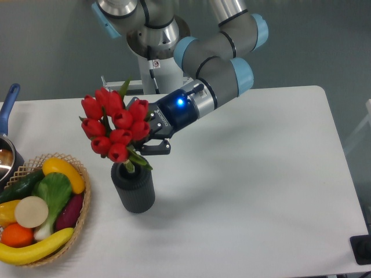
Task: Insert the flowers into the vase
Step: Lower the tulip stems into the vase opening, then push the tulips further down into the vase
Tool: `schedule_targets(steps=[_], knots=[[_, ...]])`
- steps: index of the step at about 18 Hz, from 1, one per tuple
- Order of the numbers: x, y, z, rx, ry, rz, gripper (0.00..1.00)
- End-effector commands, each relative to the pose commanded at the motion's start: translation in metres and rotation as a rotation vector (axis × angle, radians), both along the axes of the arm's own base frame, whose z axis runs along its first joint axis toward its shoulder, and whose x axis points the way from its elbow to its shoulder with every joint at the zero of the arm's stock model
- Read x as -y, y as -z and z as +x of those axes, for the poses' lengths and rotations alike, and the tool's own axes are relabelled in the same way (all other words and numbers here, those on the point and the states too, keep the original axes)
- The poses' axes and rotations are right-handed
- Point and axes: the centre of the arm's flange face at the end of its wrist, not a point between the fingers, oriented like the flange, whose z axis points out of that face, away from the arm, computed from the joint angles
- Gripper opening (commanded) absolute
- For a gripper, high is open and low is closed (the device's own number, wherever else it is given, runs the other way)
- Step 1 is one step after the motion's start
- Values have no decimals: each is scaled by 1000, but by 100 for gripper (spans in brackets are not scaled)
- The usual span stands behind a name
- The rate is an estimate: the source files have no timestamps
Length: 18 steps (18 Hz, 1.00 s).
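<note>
The flowers point(115, 126), a bunch of red tulip buds with green leaves, stand with their stems down in the mouth of the vase point(133, 188). The vase is dark grey, ribbed and upright on the white table. The bunch leans up and to the left. My gripper point(149, 131) is just right of the blossoms, above the vase's right rim. Its jaws are mostly closed, holding the bunch. The lower finger point(155, 148) reaches toward the leaves just above the vase mouth. The upper finger is partly hidden behind the buds. The stems inside the vase are hidden.
A wicker basket point(81, 205) of fruit and vegetables sits at the front left, close to the vase. A pot with a blue handle point(8, 103) is at the left edge. The arm's base point(153, 52) stands at the back.
</note>
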Motion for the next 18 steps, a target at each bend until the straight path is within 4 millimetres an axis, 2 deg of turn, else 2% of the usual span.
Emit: schedule_targets(steps=[2, 10, 18], knots=[[-2, 9, -3, 7, 0, -4, 30], [6, 24, -11, 33, -20, -23, 30], [10, 39, -8, 36, -25, -27, 30]])
